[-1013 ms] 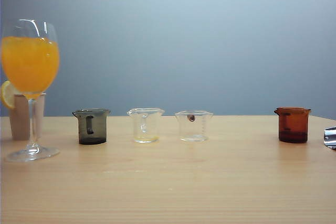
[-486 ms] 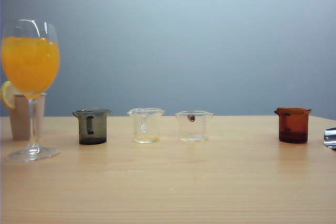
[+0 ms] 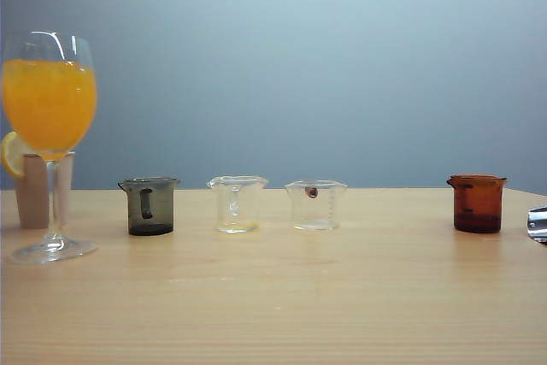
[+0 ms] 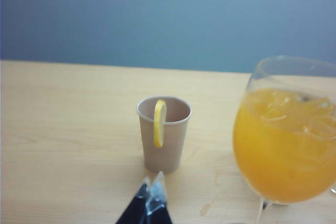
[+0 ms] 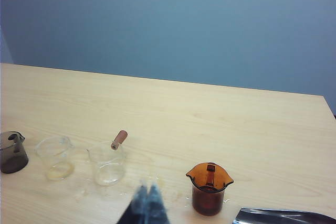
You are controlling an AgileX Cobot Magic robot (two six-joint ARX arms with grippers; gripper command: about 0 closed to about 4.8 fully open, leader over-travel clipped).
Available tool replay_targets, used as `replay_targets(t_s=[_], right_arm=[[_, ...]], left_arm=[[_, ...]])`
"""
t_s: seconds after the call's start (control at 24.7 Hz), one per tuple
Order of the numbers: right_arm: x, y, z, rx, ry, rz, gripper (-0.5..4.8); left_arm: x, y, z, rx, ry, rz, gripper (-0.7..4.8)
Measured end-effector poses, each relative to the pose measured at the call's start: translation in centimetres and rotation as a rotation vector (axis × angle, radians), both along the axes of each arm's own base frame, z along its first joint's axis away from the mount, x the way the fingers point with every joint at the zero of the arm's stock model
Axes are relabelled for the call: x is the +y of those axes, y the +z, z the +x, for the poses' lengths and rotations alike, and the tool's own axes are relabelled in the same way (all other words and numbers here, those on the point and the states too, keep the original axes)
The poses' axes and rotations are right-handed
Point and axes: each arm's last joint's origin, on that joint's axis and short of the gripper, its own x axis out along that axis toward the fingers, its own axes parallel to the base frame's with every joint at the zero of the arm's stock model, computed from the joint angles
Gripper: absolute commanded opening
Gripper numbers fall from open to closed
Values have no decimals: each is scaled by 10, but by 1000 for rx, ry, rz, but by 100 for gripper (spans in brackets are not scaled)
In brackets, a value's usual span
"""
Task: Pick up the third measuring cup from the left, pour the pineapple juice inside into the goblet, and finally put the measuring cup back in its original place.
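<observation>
Pale wood tabletop carries everything. Left gripper, fingertips together and empty, hovers before the goblet. Right gripper, likewise closed and empty, hangs high and well back from the measuring cups.

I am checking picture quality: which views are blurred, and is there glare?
Exterior view: even soft light, highlights on the goblet rim. Left wrist view: the shut left gripper is blurred. Right wrist view: the shut right gripper is blurred; cups stay sharp.
</observation>
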Motion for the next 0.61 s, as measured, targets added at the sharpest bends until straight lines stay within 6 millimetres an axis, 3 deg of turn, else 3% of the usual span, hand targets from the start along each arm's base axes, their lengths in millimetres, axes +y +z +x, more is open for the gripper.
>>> replay_targets(t_s=[0.08, 0.61], right_arm=[[0, 0, 0, 0, 0, 0, -5], [0, 0, 0, 0, 0, 0, -5]], left_arm=[[0, 1, 0, -9, 0, 0, 36], [0, 1, 0, -9, 8, -1, 36]])
